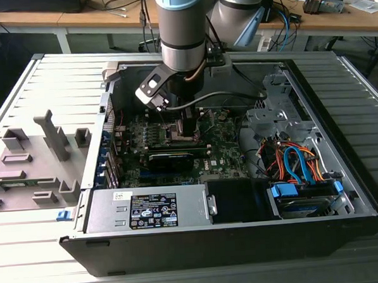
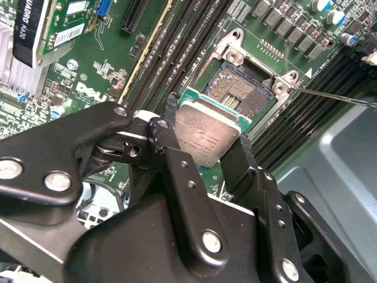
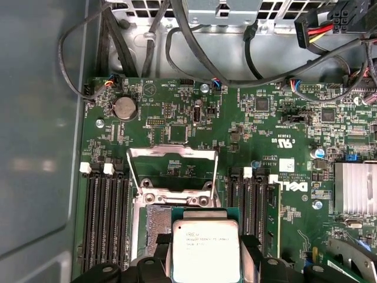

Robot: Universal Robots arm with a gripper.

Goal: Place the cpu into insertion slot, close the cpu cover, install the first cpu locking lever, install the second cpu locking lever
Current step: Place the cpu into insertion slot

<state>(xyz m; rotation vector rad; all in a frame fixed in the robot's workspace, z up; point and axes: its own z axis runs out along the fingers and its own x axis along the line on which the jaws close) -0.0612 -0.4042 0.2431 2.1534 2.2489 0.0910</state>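
Cpu (image 2: 207,137) between jaws, over insertion slot (image 2: 238,88) edge; cpu cover (image 3: 172,151) raised open at slot's far side.

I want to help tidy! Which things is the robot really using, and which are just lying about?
Part of the job:
black claw gripping the small silvery-grey square chip
square brownish socket with silver rim
thin silver frame cover, standing open

Just lying about:
round silver coin battery
silver finned heatsink
blue and orange cables
grey labelled box
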